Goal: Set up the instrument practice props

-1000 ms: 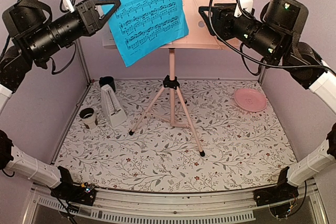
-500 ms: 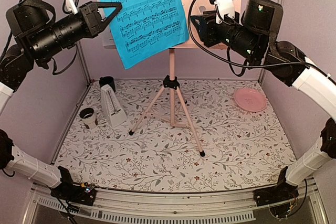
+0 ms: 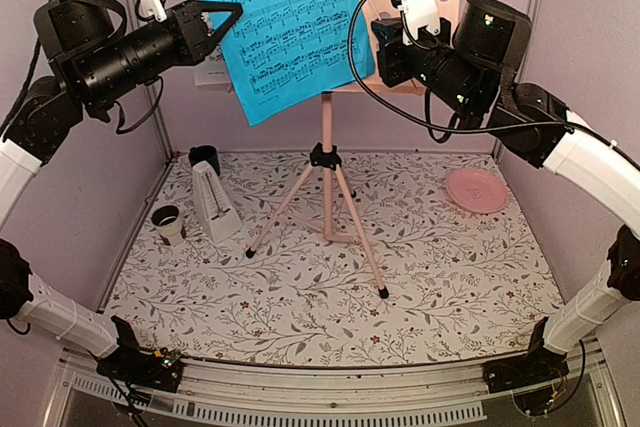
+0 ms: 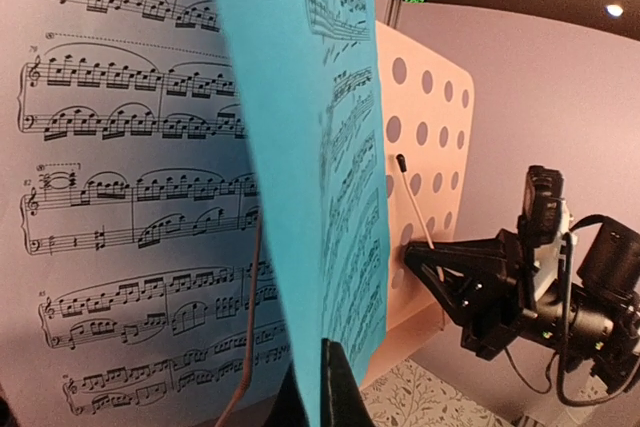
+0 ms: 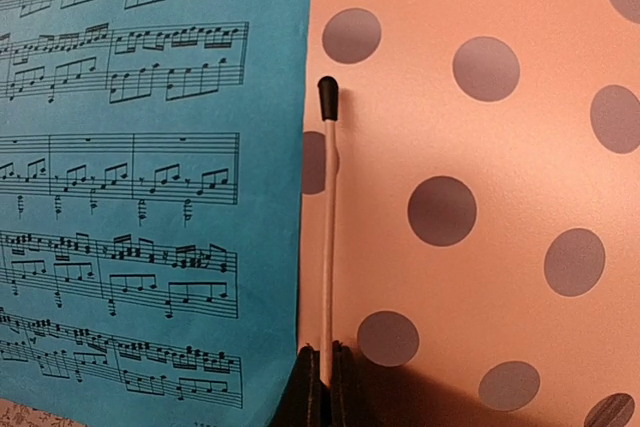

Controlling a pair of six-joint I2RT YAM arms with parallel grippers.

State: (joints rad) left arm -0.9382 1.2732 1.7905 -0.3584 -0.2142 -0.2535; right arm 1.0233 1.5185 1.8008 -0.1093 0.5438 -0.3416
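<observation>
**Left jaws:** pressed together on one edge of the bright blue sheet (image 3: 285, 32). The sheet rises edge-on from between them in the left wrist view and hangs slanted, its bottom edge not level.

**Right jaws:** pinching the retainer rod (image 5: 327, 237) around its middle. The rod stands straight up from between them, black tip uppermost, with the blue sheet's edge just to the left of its shaft.

**Pink music stand (image 3: 327, 162):** tripod spread on the bench (image 3: 300, 297), well below both pairs of jaws. Its perforated desk (image 5: 520, 157) is directly ahead of the right jaws.

**White sheet (image 4: 120, 147):** on the desk, beyond the left jaws and behind the blue sheet.

**Metronome (image 3: 214, 205):** upright on the bench, far beneath the left jaws, beside a dark cup (image 3: 204, 158) and a small cup (image 3: 167, 224).

**Pink plate (image 3: 476, 190):** on the bench, well below the right jaws.

**Progress (judged):**
- Done: the stand is erected, the white sheet is lodged and the metronome is set out.
- Left: level the blue sheet on the desk, let the rod close over it, then release both grips.

**Change from half a second ago:**
- The blue sheet has slid right and a little up, and now covers more of the desk.
- The right jaws have closed in towards the sheet's edge.
- The left arm sits slightly further right.
- The items on the bench have not moved
</observation>
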